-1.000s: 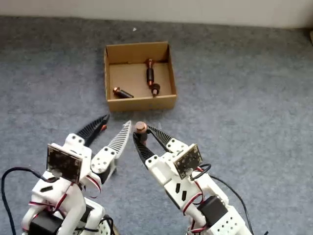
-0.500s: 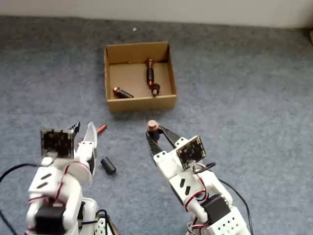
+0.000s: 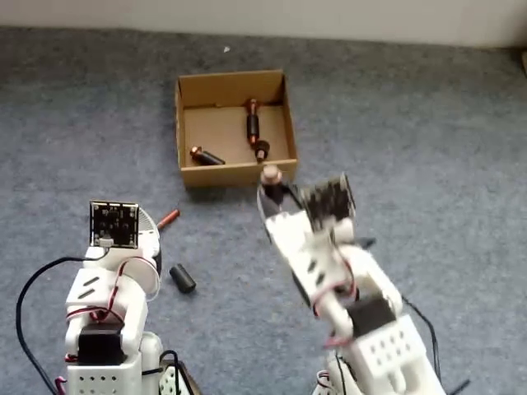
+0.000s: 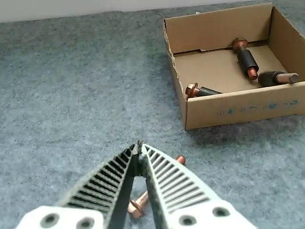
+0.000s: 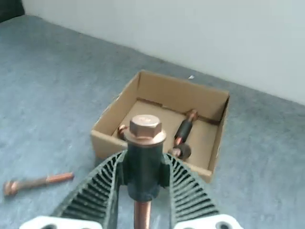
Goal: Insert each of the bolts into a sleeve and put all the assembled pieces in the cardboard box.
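I work in what looks like a plain lab or office room: grey carpet (image 3: 428, 123) covers the worktop (image 3: 66, 123), a bare white wall (image 3: 329, 15) behind

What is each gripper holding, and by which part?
Right gripper clamps the assembled piece by its black sleeve, bolt head up. Left gripper is shut, holding nothing.

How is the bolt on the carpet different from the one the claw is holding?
The loose bolt lies flat on the carpet; the held bolt stands head up in the right claw. The loose bolt is bare, while the held bolt wears a black sleeve. Both are copper-coloured with a wide head.
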